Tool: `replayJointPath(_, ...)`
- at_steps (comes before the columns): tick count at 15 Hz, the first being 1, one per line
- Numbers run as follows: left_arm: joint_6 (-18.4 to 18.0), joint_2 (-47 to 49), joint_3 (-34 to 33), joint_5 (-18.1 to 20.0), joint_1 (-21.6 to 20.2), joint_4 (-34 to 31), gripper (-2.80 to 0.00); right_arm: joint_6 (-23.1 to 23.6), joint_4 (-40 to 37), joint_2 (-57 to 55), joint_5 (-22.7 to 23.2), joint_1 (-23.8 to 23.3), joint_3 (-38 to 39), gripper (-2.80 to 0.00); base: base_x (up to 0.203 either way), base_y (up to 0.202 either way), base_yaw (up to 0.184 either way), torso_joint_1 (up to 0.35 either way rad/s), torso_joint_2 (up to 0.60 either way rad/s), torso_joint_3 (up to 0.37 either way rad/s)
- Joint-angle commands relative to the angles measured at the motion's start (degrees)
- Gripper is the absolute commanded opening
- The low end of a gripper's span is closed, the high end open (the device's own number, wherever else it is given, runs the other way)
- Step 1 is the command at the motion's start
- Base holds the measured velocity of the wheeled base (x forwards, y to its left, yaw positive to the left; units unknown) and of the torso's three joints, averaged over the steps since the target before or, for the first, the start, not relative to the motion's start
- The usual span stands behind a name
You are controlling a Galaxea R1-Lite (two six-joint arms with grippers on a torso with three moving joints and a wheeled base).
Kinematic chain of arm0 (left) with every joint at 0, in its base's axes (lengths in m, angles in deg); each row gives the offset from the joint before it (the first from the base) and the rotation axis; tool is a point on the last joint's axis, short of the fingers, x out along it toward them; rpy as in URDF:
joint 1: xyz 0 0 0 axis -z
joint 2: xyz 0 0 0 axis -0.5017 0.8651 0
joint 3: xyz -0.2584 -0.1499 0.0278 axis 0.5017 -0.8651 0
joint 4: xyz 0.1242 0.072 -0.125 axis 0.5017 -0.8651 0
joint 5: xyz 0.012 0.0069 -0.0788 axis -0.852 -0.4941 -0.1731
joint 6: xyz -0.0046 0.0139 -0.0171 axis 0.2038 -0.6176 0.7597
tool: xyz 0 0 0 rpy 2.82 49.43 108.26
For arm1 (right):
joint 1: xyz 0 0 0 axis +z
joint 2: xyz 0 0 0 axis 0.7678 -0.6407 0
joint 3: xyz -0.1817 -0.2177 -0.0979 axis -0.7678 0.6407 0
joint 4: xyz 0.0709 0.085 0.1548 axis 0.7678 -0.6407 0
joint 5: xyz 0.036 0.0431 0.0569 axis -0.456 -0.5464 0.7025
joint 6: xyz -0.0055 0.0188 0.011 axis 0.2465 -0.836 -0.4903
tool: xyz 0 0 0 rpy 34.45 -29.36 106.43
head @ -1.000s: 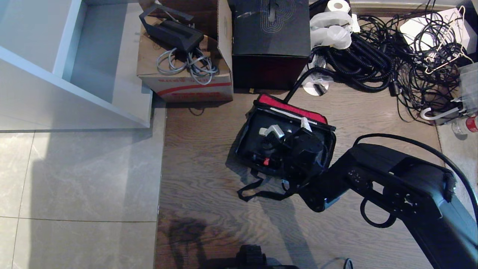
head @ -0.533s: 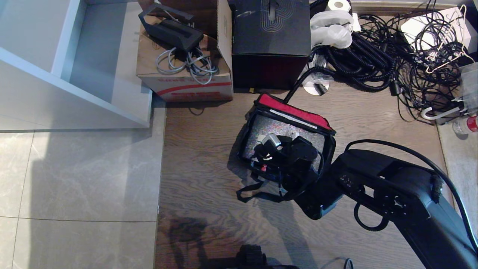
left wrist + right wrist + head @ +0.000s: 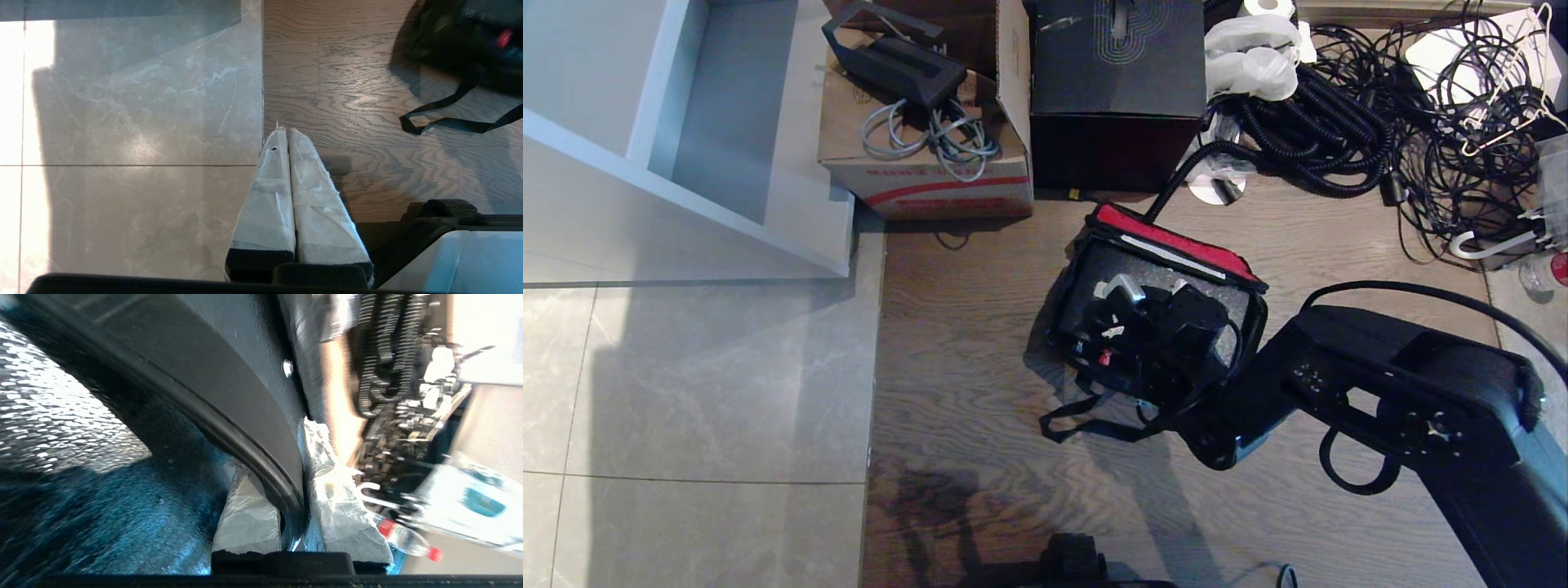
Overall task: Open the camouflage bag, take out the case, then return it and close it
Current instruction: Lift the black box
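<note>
The camouflage bag (image 3: 1063,304) lies open on the wood floor, its red-edged flap (image 3: 1176,241) folded back and silver lining (image 3: 49,416) showing. Inside it the black case (image 3: 1098,331) sits tilted. My right gripper (image 3: 1176,296) reaches into the bag from the right. In the right wrist view the right gripper (image 3: 282,457) is shut on the rim of the case (image 3: 229,367). My left gripper (image 3: 286,132) hangs shut and holds nothing, over the seam between tile and wood, well short of the bag (image 3: 470,32).
Behind the bag stand a cardboard box (image 3: 923,175) with cables on it and a black cube box (image 3: 1115,73). Tangled hoses and cables (image 3: 1339,122) fill the back right, with a bottle (image 3: 1547,273) beside them. A white shelf unit (image 3: 645,131) stands at the left. The bag's strap (image 3: 1086,420) trails forward.
My right gripper closed on the case's rim. The case tipped up inside the bag, uncovering silver lining. The arm drew back slightly.
</note>
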Motion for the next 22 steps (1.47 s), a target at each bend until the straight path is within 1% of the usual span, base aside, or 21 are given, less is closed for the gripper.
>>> replayJointPath(1, 0.0, 0.0, 0.0, 0.0, 0.1, 0.0, -2.80, 0.5, 0.0, 7.9, -0.2, 0.7, 2.0, -2.80, 0.000, 0.000, 0.000, 0.000, 0.00, 0.000)
replayJointPath(6, 0.0, 0.0, 0.0, 0.0, 0.0, 0.0, -2.80, 0.2, -4.7, 15.4, -0.9, 1.0, 4.5, -2.80, 0.000, 0.000, 0.000, 0.000, 0.00, 0.000)
replayJointPath(10, 0.0, 0.0, 0.0, 0.0, 0.0, 0.0, -2.80, -0.1, -5.9, 18.5, -1.3, 1.3, 5.1, -2.80, 0.000, 0.000, 0.000, 0.000, 0.00, 0.000)
replayJointPath(11, 0.0, 0.0, 0.0, 0.0, 0.0, 0.0, -2.80, -0.5, -6.2, 18.9, -1.4, 1.3, 5.5, -2.80, 0.000, 0.000, 0.000, 0.000, 0.00, 0.000)
replayJointPath(13, 0.0, 0.0, 0.0, 0.0, 0.0, 0.0, -2.80, -1.5, -10.9, 22.0, -1.4, 1.3, 4.7, -2.80, 0.000, 0.000, 0.000, 0.000, 0.00, 0.000)
replayJointPath(17, 0.0, 0.0, 0.0, 0.0, 0.1, 0.0, -2.80, -5.6, -16.1, 25.9, -1.6, 1.4, 4.8, -2.80, 0.000, 0.000, 0.000, 0.000, 0.00, 0.000)
replayJointPath(22, -0.1, 0.0, 0.0, 0.0, 0.0, 0.0, -2.80, -6.3, -20.0, 30.9, -1.7, 1.8, 5.5, -2.80, 0.000, 0.000, 0.000, 0.000, 0.00, 0.000)
